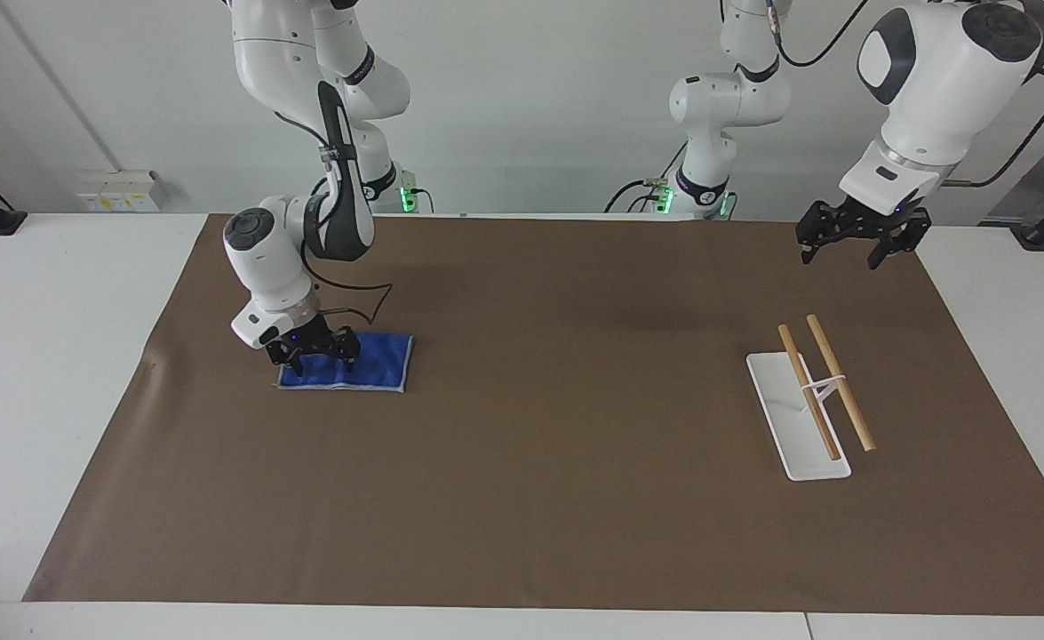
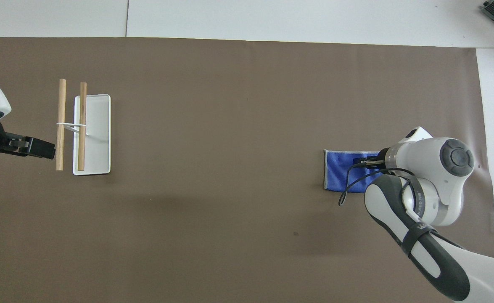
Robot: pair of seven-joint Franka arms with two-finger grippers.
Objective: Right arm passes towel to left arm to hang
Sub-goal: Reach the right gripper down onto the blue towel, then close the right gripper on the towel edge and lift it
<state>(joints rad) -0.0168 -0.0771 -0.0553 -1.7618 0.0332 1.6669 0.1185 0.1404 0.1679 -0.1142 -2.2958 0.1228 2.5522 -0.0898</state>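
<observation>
Brown mat [image 1: 530, 498]: right gripper [image 1: 311, 352] sits on the towel [image 1: 370, 364], jaws unclear; next lift. Left gripper [image 1: 861, 238] waits open.

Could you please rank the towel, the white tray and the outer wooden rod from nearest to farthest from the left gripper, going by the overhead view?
From the left gripper:
1. Outer wooden rod, right beside its tips at the left arm's end.
2. White tray, just past both rods.
3. Towel, at the right arm's end, under the right gripper.

White-based rack [image 1: 792, 418] with two wooden rails toward the left arm's end, brown mat [image 1: 557, 462], white table [image 1: 51, 356]
</observation>
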